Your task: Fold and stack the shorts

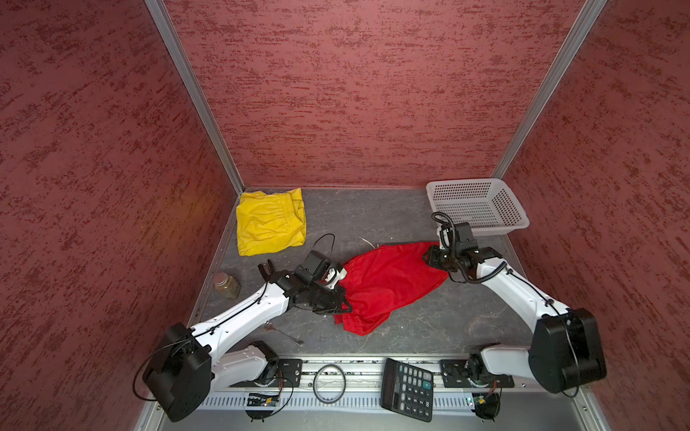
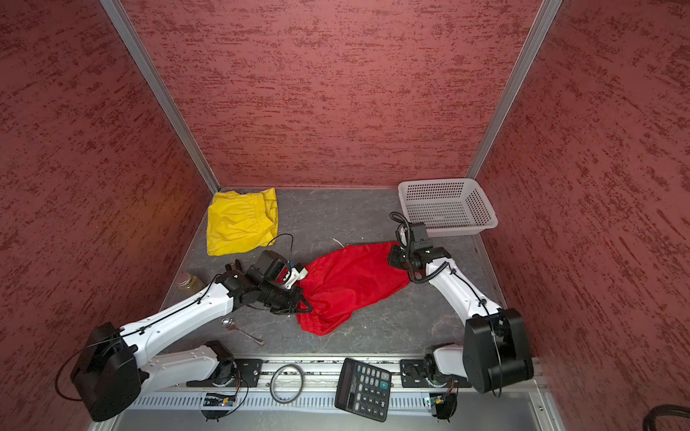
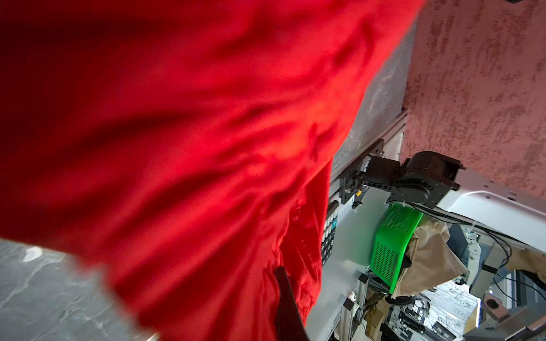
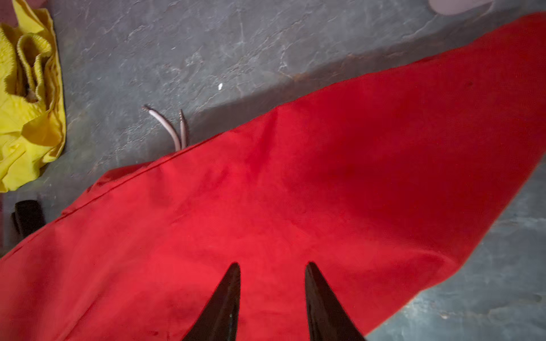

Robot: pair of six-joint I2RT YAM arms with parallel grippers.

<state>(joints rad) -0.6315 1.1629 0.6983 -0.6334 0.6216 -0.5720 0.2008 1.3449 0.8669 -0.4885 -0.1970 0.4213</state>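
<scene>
In both top views the red shorts (image 1: 388, 283) are lying mid-bench (image 1: 373, 209), with their long axis running from near left to far right. The left pincer (image 1: 340, 300) is touching the near-left end, and I cannot tell if it is apart or together. The right pincer (image 4: 271, 265) is at the far-right corner with its fingers (image 4: 227, 295) apart above the cloth, not clamping it. The yellow shorts (image 1: 269, 224) are lying folded in the far left corner.

Bare table (image 1: 373, 216) between yellow shorts (image 1: 269, 224) and basket (image 1: 509, 209).

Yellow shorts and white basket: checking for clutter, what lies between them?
Nothing: only bare grey tabletop separates the yellow shorts from the white basket, in both top views.
</scene>
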